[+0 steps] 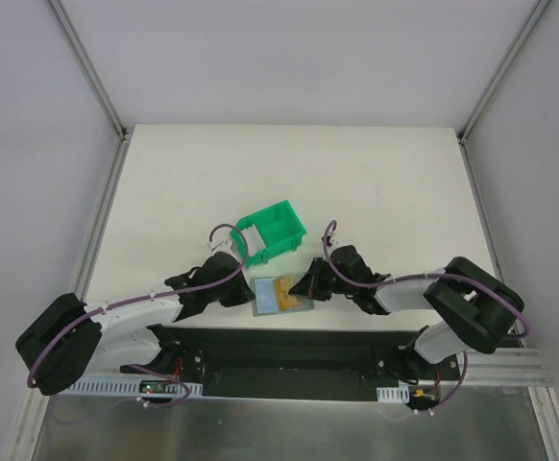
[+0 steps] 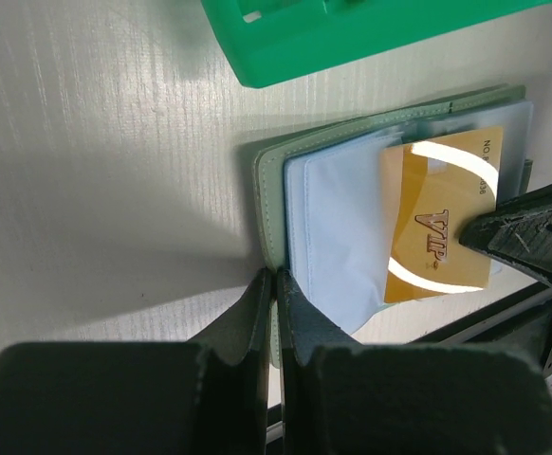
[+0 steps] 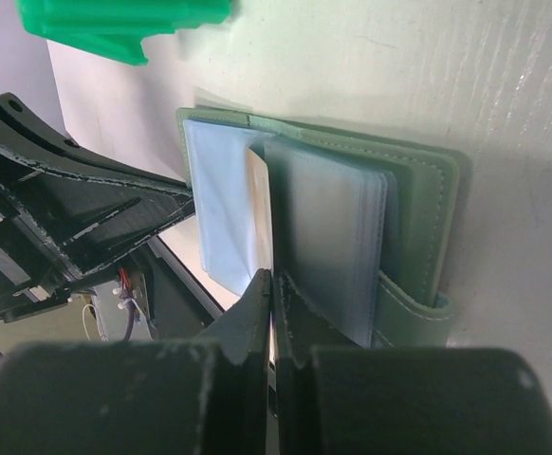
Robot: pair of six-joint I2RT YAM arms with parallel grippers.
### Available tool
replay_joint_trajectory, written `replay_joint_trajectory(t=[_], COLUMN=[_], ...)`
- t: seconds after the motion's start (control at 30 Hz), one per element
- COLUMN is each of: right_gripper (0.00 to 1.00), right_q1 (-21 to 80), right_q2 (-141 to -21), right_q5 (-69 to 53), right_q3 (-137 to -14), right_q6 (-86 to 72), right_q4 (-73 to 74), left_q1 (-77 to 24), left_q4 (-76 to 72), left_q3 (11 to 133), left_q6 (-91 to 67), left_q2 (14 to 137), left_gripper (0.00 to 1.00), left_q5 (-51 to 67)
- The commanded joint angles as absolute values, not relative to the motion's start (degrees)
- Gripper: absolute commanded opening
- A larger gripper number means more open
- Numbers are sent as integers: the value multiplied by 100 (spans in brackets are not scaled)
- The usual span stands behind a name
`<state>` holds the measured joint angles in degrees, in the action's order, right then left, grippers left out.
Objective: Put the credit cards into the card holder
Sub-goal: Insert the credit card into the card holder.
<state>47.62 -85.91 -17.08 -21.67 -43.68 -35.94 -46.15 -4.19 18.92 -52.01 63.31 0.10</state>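
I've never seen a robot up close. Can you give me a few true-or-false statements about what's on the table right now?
1. The card holder lies open on the table. True.
2. The green bin stands on top of it. False: the bin stands beside it, farther from the arms.
3. A gold card marked VIP lies among the holder's clear pockets. True.
4. The left fingers and right fingers are spread wide. False: both pairs are shut.

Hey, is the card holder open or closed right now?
Open. The card holder lies spread, both green leaves apart, its clear pockets fanned out and a gold card showing among them.
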Motion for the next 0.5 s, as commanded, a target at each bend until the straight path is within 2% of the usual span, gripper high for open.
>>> replay_joint_trajectory(t=[0.0,0.47], right_gripper=[0,1], right_q1=[4825,4729], right_q2=[-8692,-8622], right_q5=[-1723,-1380], right_q3=[-2083,-2232], right_q6=[-4561,-4272], right_q4=[-3928,-3823], left_q1=[-4579,-4579], left_q4=[-466,-510], left_q3=[1872,1802], left_q6=[-5265,-5247], left_q2=[6319,6267], left_gripper=[0,0], left_q5=[123,167])
